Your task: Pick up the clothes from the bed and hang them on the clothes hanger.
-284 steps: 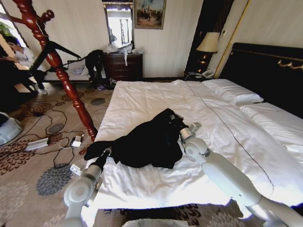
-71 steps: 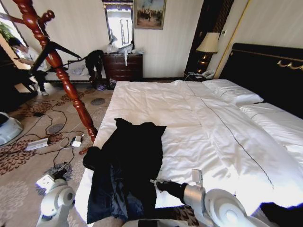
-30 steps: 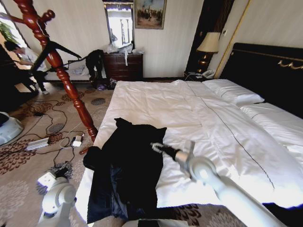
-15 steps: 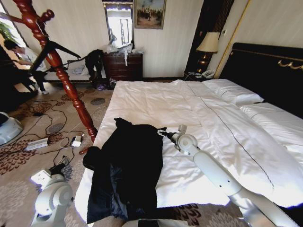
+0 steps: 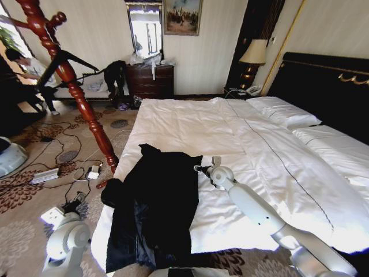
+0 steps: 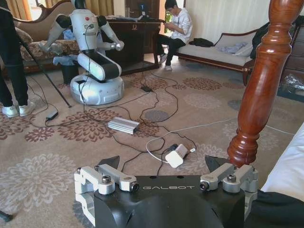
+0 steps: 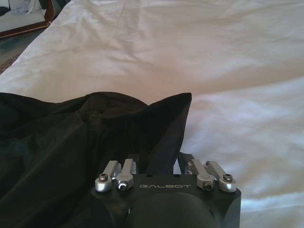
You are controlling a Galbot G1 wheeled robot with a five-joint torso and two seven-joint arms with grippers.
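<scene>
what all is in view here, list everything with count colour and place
soft black long-sleeved coat: one, black with navy lining, spread flat on the bed's near left corner
wide bed with white duvet: one, white, black headboard at right
white pillows: two, by the headboard
spiralled red-brown wooden coat stand: one, on the carpet left of the bed
table lamp: one, cream shade, far corner
dark wooden dresser: one, far wall
right claw: open, at the coat's upper right edge
left claw: open, low beside the stand's base
</scene>
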